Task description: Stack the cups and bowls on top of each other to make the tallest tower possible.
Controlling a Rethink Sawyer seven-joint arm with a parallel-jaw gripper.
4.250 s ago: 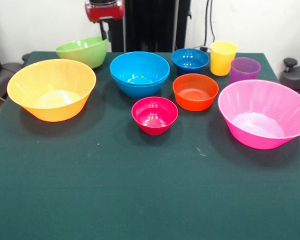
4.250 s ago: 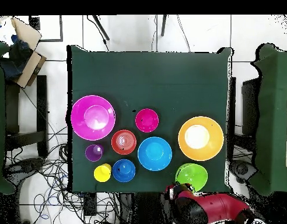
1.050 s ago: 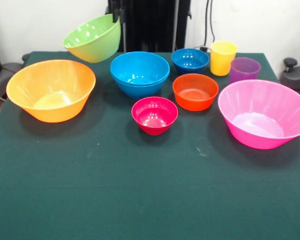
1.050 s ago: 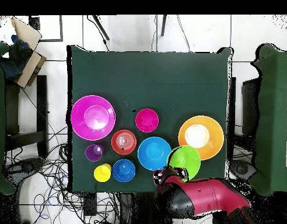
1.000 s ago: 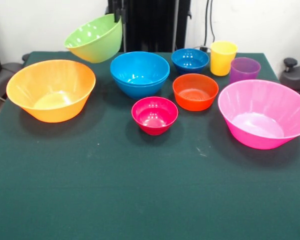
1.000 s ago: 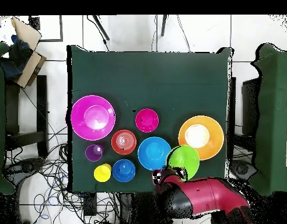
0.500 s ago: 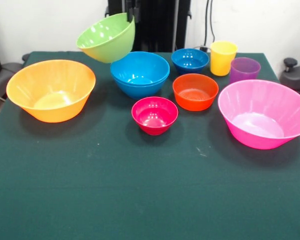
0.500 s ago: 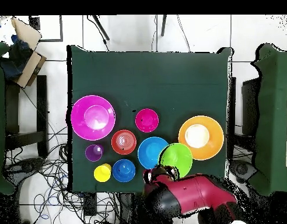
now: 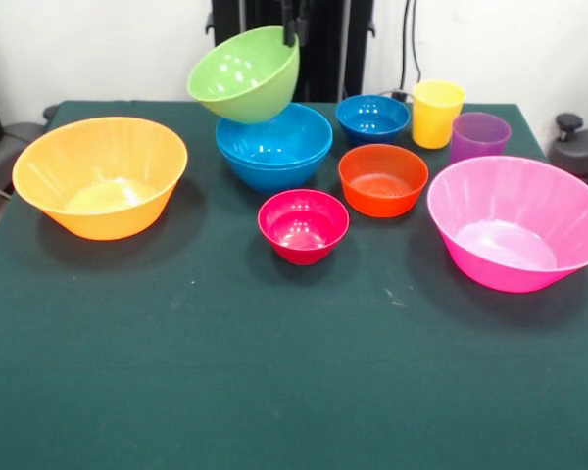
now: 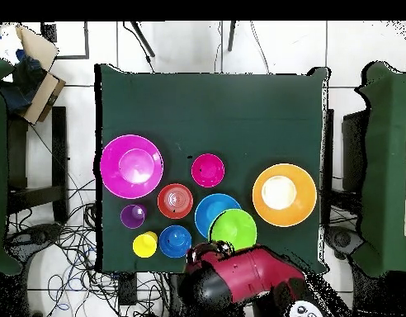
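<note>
One green bowl [image 9: 243,74], glossy smooth plastic, has travelled sideways from beside the orange bowl [image 9: 100,174] and now hangs tilted, clear of the tabletop [image 9: 274,372], over the light blue bowls [image 9: 274,144]. The fingers [image 9: 292,31] pinch its right rim; nesting looks imminent.

Bowls [image 9: 382,179] and cups [image 9: 437,114] crowd the far half of the green table [image 9: 274,392]. The near half, up to the near edge, lies open.
</note>
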